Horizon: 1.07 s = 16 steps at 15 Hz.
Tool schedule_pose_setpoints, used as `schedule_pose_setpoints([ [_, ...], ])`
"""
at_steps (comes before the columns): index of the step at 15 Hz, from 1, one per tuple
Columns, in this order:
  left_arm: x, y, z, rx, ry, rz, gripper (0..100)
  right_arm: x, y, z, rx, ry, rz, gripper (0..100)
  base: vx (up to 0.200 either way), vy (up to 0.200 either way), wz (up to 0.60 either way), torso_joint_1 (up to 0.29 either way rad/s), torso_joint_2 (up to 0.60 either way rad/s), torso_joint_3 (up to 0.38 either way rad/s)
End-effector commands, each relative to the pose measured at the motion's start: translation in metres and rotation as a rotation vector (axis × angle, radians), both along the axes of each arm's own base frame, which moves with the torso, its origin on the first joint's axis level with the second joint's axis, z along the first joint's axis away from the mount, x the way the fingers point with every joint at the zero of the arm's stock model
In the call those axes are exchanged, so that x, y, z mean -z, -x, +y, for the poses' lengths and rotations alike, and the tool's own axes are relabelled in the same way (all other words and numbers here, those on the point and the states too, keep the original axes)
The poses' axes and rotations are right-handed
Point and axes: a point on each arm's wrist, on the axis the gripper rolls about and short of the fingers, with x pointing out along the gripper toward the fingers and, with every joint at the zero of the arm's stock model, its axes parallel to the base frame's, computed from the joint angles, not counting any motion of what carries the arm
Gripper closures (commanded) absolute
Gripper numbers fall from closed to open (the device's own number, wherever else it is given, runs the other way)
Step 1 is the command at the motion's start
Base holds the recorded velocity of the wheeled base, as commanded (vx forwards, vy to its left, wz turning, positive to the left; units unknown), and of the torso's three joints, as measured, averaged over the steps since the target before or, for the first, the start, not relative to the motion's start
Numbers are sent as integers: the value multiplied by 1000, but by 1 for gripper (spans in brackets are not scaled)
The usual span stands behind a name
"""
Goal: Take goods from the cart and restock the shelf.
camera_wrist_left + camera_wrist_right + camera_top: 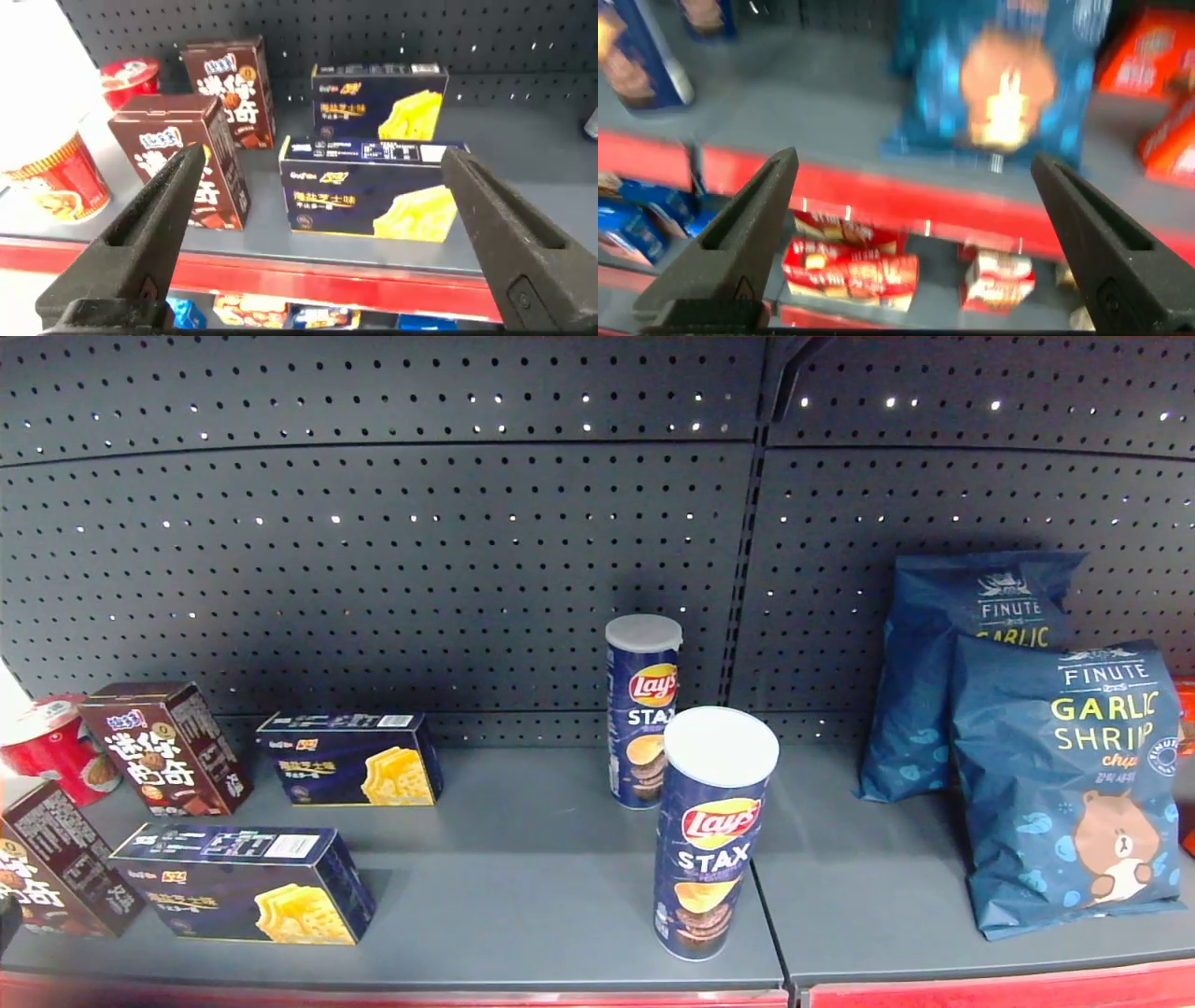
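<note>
Showing shelf (523, 868) partly stocked: cracker boxes (252, 887) left, chip cans (714, 840) centre, shrimp-chip bags (1064, 784) right; left gripper (322, 157), right gripper (915, 159) both empty, jaws wide; further restocking likely pending.

**Head view:** from above and in front of the shelf (523, 859), facing forward and down toward its pegboard back (373, 569).

**Left wrist view:** close before the shelf's front edge, looking out through the spread left pincer (322, 159) at the navy boxes (369, 191), which the head view shares.

**Right wrist view:** equally near the edge, facing the bear-print bag (999, 84), also shared with the head view.
</note>
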Motion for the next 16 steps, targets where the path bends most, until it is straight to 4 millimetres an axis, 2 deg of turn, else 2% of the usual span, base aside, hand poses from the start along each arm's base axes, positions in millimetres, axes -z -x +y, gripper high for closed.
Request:
schedule_pose_setpoints([
  [1,13,2,0,0,-4,22,0,-36,-33,4,-61,32,84,0,0,0,0,0,0,0],
  [2,28,4,1,3,-17,52,0,-45,-49,6,-74,19,88,0,0,0,0,0,0,0],
  [5,43,8,1,7,-19,66,0,-60,-87,16,-132,26,127,0,0,0,0,0,0,0],
  [6,46,9,1,6,-18,67,0,-59,-93,19,-144,30,141,0,0,0,0,0,0,0],
  [7,53,12,2,4,-3,62,0,-53,-114,33,-185,47,169,0,0,0,0,0,0,0],
  [9,55,15,3,-1,0,51,0,-47,-138,55,-211,45,167,0,0,0,0,0,0,0],
  [11,57,16,3,-6,10,50,0,-45,-147,61,-224,49,193,0,0,0,0,0,0,0],
  [13,80,23,4,-39,26,51,0,-35,-167,78,-256,74,275,0,0,0,0,0,0,0],
  [16,93,25,4,-56,27,60,0,-25,-178,92,-290,99,334,0,0,0,0,0,0,0],
])
